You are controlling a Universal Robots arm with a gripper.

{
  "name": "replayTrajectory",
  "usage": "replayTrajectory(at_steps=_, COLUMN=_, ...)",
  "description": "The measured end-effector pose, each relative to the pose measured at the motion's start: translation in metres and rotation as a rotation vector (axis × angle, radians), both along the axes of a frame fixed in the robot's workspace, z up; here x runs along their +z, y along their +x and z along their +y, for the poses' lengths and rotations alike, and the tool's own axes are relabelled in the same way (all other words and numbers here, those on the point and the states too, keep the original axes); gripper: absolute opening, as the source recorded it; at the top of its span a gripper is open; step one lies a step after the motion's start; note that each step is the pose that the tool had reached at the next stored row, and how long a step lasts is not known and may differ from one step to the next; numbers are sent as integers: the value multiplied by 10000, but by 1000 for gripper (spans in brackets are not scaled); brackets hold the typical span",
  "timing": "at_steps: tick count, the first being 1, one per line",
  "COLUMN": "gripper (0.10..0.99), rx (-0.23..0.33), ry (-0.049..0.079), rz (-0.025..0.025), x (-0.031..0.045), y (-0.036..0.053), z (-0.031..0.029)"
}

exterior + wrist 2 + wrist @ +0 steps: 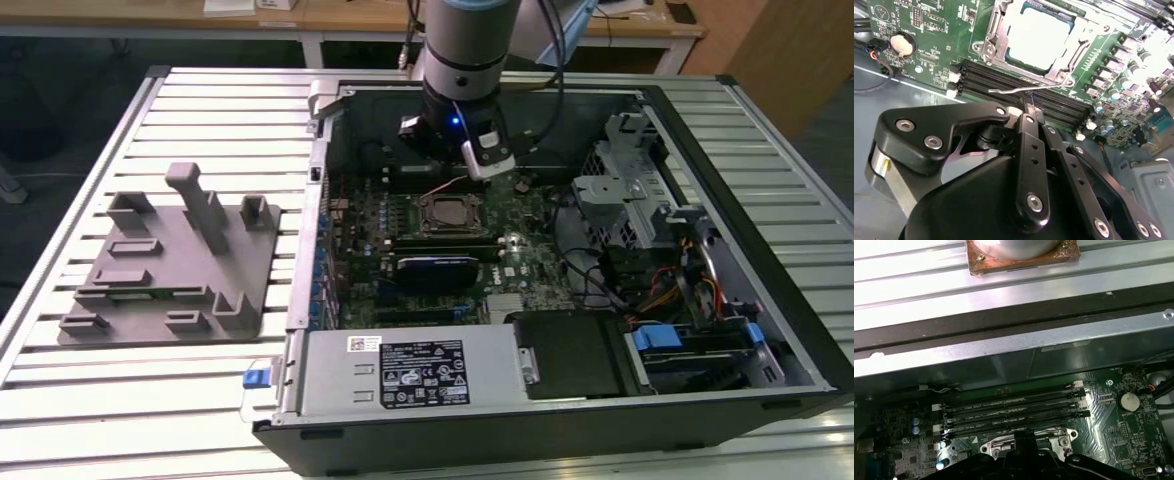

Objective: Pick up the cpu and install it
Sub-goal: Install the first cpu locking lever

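Arm reaching down into the open computer case, fingers poised by the CPU socket.

The arm [463, 50] is hanging upright over the far side of the computer case [534, 445], which is lying on the bench [200, 120]. Its gripper [1026, 105] is pointing at the motherboard [934, 25], just beside the wire lever [1009, 91]. The fingers [1029, 145] are lying closed together, gripping nothing. The cpu [1036, 42] is sitting flat in the socket [991, 35], next to the memory slots [1004, 80]. A grey fixture [174, 270] is standing near the bench's edge at the exterior view's left.
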State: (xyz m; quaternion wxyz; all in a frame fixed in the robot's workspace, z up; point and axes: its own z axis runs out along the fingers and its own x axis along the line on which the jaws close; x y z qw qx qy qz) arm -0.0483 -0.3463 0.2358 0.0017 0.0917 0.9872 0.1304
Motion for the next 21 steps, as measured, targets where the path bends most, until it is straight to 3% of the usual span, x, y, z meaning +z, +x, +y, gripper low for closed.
replayTrajectory(at_steps=13, gripper=106, rx=-3, ry=-2, rz=-93, x=-60, y=7, z=1)
replayTrajectory(at_steps=16, gripper=106, rx=-2, ry=-6, rz=-211, x=-81, y=7, z=1)
replayTrajectory(at_steps=21, gripper=106, rx=-3, ry=-13, rz=-543, x=-111, y=7, z=4)
